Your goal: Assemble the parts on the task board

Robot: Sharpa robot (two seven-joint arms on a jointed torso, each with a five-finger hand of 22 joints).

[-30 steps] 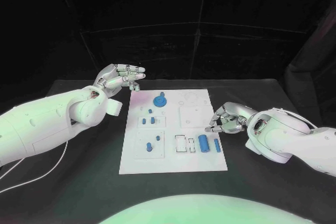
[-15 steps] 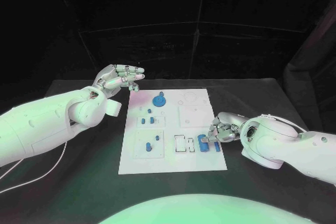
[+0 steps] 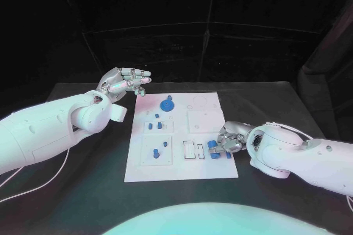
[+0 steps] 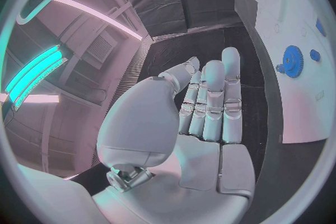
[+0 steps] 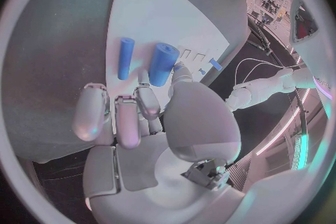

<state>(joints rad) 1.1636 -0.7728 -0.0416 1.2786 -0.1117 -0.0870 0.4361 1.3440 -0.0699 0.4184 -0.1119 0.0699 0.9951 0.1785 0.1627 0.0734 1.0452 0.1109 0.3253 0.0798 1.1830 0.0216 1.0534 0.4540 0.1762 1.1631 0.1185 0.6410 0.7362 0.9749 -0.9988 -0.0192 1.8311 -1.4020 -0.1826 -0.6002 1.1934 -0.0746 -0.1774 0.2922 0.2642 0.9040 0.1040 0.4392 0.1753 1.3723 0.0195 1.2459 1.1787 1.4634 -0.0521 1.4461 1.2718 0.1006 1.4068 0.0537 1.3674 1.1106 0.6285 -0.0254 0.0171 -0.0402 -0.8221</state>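
The white task board (image 3: 184,166) lies in the middle of the black table. A thick blue cylinder (image 3: 212,148) (image 5: 163,63) lies flat on the board's right side, with a thin blue rod (image 5: 125,57) beside it. My right hand (image 3: 229,138) (image 5: 140,117) is low over them; its fingertips (image 5: 147,99) reach the cylinder's near end and the thumb sits beside it. A blue gear (image 3: 168,105) (image 4: 292,61) stands at the board's far end. My left hand (image 3: 125,81) (image 4: 210,106) hovers above the far left corner, fingers straight and palm bare.
Several small blue pegs (image 3: 155,126) stand in the board's left blocks, one more (image 3: 156,153) beyond them. Two rectangular slots (image 3: 195,150) lie just left of the cylinder. A white cable (image 3: 44,181) runs over the table at the left.
My right hand has moved left and towards me, down onto the blue cylinder, and now partly hides the thin rod in the head view. The left hand has stayed put.
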